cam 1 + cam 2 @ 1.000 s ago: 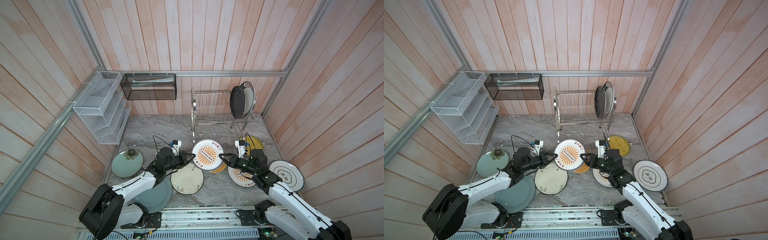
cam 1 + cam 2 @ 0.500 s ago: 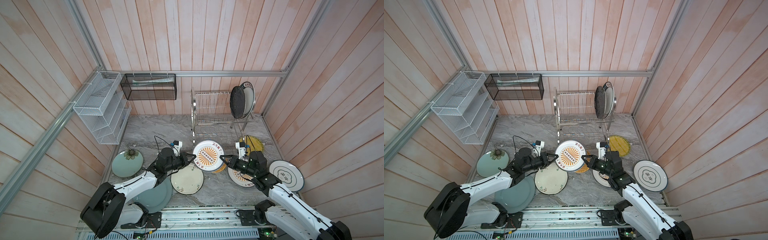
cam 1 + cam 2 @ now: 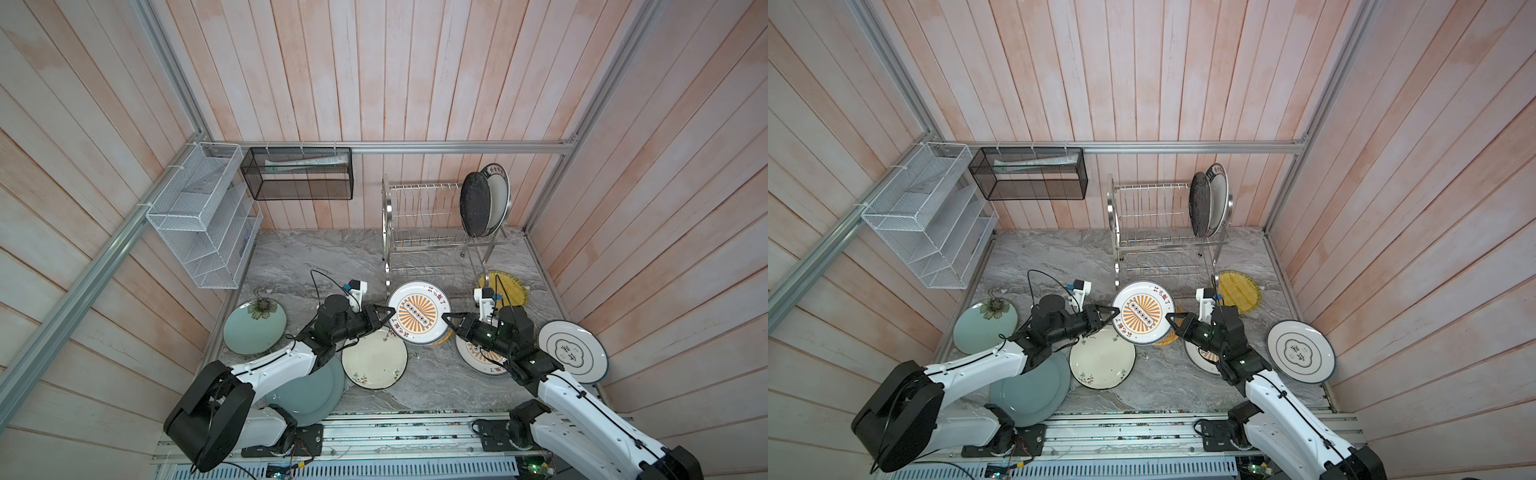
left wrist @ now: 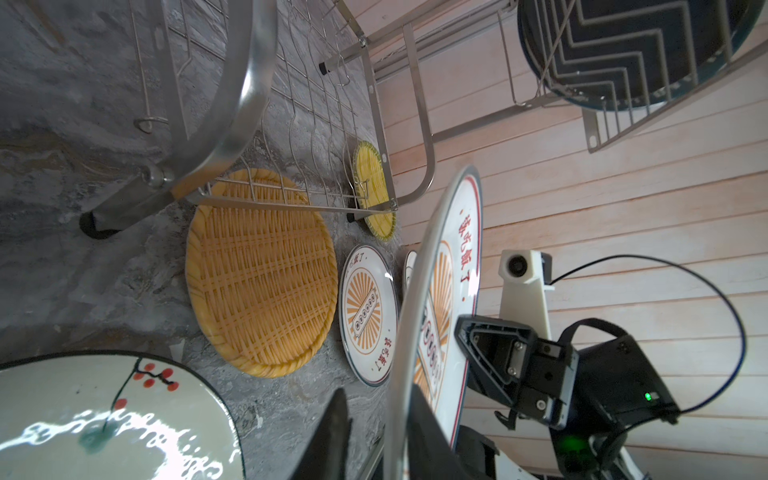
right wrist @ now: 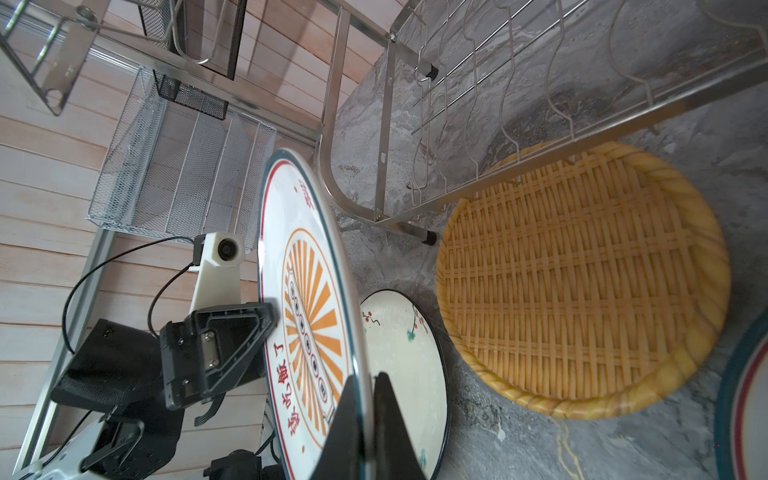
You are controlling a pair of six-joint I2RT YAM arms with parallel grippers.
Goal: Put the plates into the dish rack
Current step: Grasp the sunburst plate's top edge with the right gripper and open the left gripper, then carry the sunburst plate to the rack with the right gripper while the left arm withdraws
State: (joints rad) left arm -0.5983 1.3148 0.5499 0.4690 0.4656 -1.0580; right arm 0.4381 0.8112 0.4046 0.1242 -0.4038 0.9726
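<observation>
1. Now, the sunburst plate [image 3: 419, 312] hangs tilted in the air just in front of the dish rack [image 3: 386, 232], above the woven orange plate [image 4: 259, 274]. It is not in any slot yet.
2. My right gripper [image 3: 448, 319] is pressed together on the plate's rim. The right wrist view shows both fingers [image 5: 347, 424] tight against the edge.
3. My left gripper [image 3: 386, 318] is spread. In the left wrist view the rim runs between its fingers [image 4: 334, 436] with a clear gap on one side, so I judge it carries no weight.
4. First worry: one thin pinch holds a wide, glossy plate at its edge. The weight sits far out from the pads, so the plate could swing or slide free and land on the woven orange plate or the cream plate [image 3: 374, 361].
5. Second worry: my left fingers straddle the rim. A skewed retreat would nudge the plate and loosen that pinch.
6. Third worry: the rack's tube frame and front rail are close. A careless lift could clip them, or knock the black plate [image 3: 475, 210] standing in the upper tier.
</observation>
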